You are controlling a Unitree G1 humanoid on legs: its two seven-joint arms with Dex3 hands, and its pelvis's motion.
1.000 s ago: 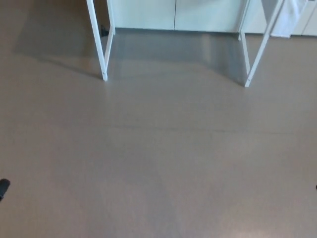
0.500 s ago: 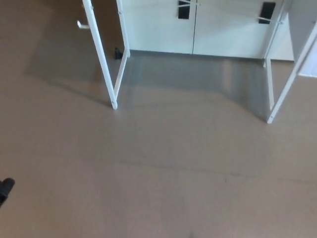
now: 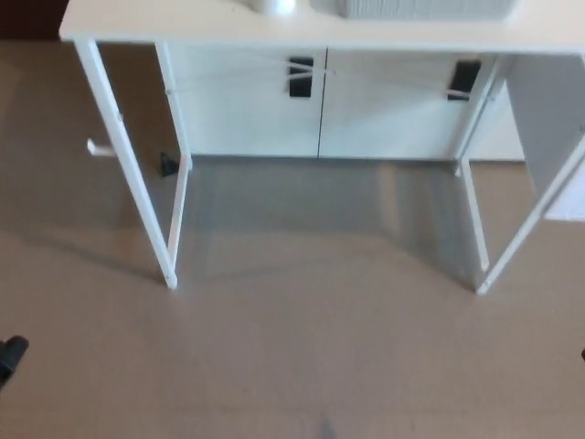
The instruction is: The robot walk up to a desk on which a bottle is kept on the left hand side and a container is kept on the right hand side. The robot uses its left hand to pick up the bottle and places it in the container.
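Tilting up since a moment ago, the camera now takes in the white desk [image 3: 183,27] itself, where before only its legs and the brown floor [image 3: 302,366] showed. That is a shift of the whole view and not of the furniture, and it means the task's things are only now coming into sight.

At the far top edge, on the desk's left part, stands the bottom of a pale round object, most likely the bottle [image 3: 272,5], with its upper part cut off by the frame. Just to its right, and also cropped, sits the ribbed lower wall of the container [image 3: 420,8]. The two stand near each other without touching, as far as the sliver shows. Behind the desk legs runs a white cabinet [image 3: 320,110] with two dark handles.

Of the robot, only a small black tip of the left hand [image 3: 11,352] pokes in at the near left edge, low over the floor (too little shows to tell whether its fingers are spread or closed). A tiny dark speck at the near right edge may be the right hand, but that is unclear. The bottle lies far ahead and well to the right of the left hand, well apart from it, so I judge the approach is under way and reaching cannot begin until the robot is closer to the desk.
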